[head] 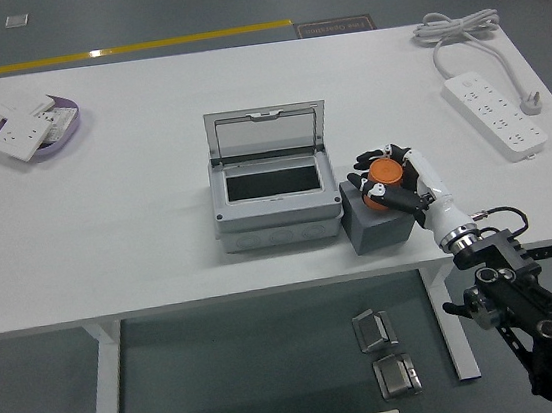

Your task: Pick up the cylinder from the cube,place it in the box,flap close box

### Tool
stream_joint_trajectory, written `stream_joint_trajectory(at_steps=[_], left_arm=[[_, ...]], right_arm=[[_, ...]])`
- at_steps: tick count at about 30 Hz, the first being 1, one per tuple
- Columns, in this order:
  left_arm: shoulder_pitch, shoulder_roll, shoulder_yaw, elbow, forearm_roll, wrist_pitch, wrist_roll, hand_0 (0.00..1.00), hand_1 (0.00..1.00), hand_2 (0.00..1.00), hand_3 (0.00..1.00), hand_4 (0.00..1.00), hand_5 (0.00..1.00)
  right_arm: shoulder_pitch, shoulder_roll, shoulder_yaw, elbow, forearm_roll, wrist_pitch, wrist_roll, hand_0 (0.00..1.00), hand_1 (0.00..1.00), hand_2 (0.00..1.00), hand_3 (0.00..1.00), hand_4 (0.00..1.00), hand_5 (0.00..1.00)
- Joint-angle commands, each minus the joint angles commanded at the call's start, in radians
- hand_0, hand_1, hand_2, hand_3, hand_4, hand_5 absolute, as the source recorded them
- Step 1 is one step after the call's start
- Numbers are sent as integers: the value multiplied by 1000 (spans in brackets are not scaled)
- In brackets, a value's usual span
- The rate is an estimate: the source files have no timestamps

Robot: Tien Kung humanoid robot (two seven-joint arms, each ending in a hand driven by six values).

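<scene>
A grey box (275, 201) stands at the table's middle with its clear lid (266, 131) flapped up and open; the inside looks dark. A grey cube (376, 219) sits just right of the box. An orange cylinder (385, 172) stands on top of the cube. My right hand (396, 180) comes in from the lower right and has its fingers curled around the cylinder, which still rests on the cube. The left arm is out of view.
A purple dish (68, 139) with white socket plates (22, 135) sits at the far left. A white power strip (494, 114) with its coiled cable (455, 26) lies at the far right. The table's near edge (207, 298) runs just below the box.
</scene>
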Motion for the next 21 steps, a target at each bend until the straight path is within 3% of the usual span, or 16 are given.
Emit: stream_joint_trajectory(at_steps=[14,15,20,21], left_arm=[[-2,-1,1,0,1,-2,-2,573,617,600,619,635,142],[-2,-1,1,0,1,-2,-2,573,618,600,618,637,142],[-3,1,-5,0,6,-3,-2,573,618,600,618,637,142],[-3,1,-6,0,6,-4,-2,573,619,600,619,644,142]], right_arm=[[7,2,-16,-5,4,-16,4,608,615,504,493,767,131],[7,2,-17,-5,3,-17,3,613,617,508,495,694,32],[7,5,-24,-8,-3,-25,-3,613,617,508,495,694,32],[8,5,-25,-9,-5,-28,-4,638,599,484,466,608,2]])
